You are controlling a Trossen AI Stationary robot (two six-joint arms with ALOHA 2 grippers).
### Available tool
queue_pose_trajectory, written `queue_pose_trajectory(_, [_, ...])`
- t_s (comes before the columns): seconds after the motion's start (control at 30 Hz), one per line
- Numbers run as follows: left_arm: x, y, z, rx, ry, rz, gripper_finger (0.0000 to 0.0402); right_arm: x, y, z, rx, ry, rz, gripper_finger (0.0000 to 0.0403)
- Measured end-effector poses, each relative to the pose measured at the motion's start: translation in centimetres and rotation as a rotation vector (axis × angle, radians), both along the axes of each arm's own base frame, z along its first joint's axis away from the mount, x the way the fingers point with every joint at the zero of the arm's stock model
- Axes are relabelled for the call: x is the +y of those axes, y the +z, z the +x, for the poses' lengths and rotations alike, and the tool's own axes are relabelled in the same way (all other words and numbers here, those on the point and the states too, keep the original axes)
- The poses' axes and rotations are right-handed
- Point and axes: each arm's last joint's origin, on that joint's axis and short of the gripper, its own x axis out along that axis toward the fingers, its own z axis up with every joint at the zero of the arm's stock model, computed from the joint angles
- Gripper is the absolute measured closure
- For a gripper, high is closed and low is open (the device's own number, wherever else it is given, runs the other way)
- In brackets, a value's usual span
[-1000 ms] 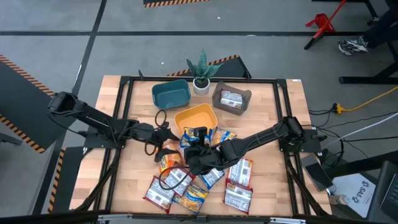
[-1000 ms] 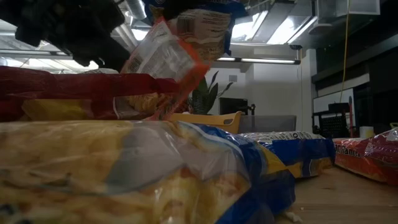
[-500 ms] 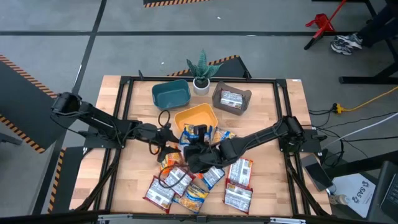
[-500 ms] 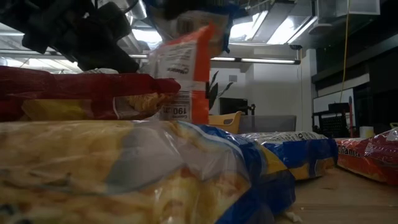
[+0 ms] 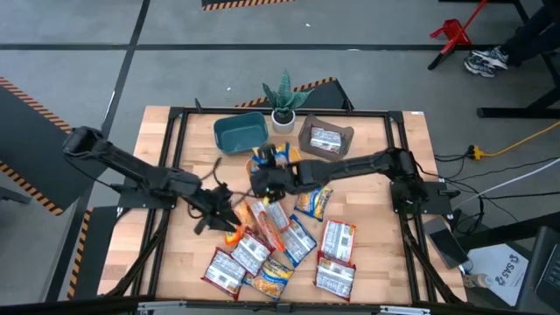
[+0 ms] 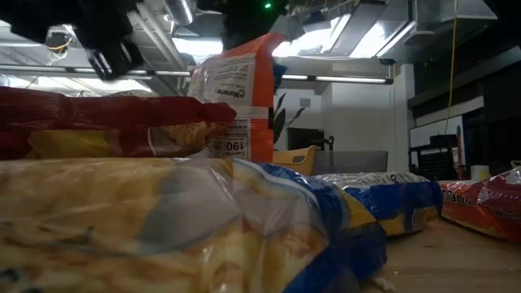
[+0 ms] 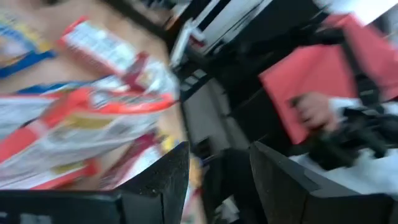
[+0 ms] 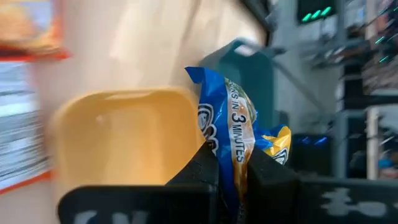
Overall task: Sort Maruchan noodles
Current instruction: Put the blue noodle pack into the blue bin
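Since a second ago my right gripper [image 5: 262, 169], clenched on a yellow-and-blue packet [image 8: 239, 144], has swung over the orange bin [image 8: 124, 140] beside the teal bin [image 5: 241, 133], so I judge a drop is near, while my left gripper [image 5: 213, 213], released, sits empty farther from it.

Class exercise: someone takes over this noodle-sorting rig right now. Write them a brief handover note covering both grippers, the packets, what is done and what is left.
Right gripper: shut on a blue-and-yellow noodle packet, held over the orange bin beside the teal bin.
Left gripper: open, empty, at the packet pile's left edge.
Done: one packet lies in the grey bin.
Left: drop the held packet; about ten packets lie unsorted on the table.
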Motion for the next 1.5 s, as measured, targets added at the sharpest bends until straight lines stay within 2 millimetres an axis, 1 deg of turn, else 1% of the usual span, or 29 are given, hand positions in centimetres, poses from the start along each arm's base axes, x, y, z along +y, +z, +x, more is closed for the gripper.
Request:
queue_pose_trajectory(0.13, [0.2, 2.2, -1.7, -0.121, 0.032, -0.041, 0.0237, -2.8, 0.8, 1.1, -0.092, 0.058, 0.025, 0.0391])
queue_pose_trajectory(0.23, [0.7, 3.6, -2.8, -0.211, 0.062, -0.049, 0.0237, -5.0, 0.6, 1.9, -0.142, 0.107, 0.063, 0.0391])
queue_pose_trajectory(0.33, [1.1, 4.5, -3.8, -0.286, 0.092, -0.049, 0.0237, -7.0, 0.0, 2.8, -0.186, 0.139, 0.062, 0.0391])
queue_pose_trajectory(0.4, [1.4, 5.0, -4.4, -0.324, 0.110, -0.048, 0.0237, -8.4, -0.4, 3.0, -0.193, 0.139, 0.057, 0.0391])
queue_pose_trajectory(0.43, [1.5, 5.3, -4.6, -0.343, 0.117, -0.044, 0.0237, -9.0, -0.5, 3.4, -0.235, 0.138, 0.048, 0.0391])
queue_pose_trajectory(0.53, [1.8, 5.7, -5.3, -0.381, 0.137, -0.026, 0.0237, -11.0, -1.2, 3.7, -0.259, 0.130, 0.047, 0.0397])
queue_pose_trajectory(0.67, [2.1, 5.8, -5.8, -0.398, 0.168, 0.005, 0.0237, -12.9, -2.1, 4.1, -0.311, 0.140, 0.104, 0.0397])
queue_pose_trajectory(0.9, [2.2, 5.4, -5.9, -0.363, 0.201, 0.047, 0.0237, -15.2, -5.0, 4.8, -0.305, 0.104, 0.107, 0.0399])
queue_pose_trajectory(1.07, [2.2, 5.2, -5.9, -0.350, 0.213, 0.069, 0.0237, -16.1, -6.8, 5.0, -0.270, 0.064, 0.103, 0.0391])
queue_pose_trajectory(1.23, [2.2, 5.2, -5.9, -0.346, 0.220, 0.074, 0.0237, -16.8, -7.3, 4.9, -0.268, 0.022, 0.089, 0.0390])
queue_pose_trajectory(1.37, [2.3, 4.9, -5.8, -0.323, 0.228, 0.086, 0.0237, -16.8, -7.5, 4.9, -0.269, 0.012, 0.114, 0.0388])
queue_pose_trajectory(1.5, [2.3, 4.9, -5.8, -0.319, 0.228, 0.089, 0.0237, -16.9, -7.5, 4.9, -0.270, 0.010, 0.114, 0.0370])
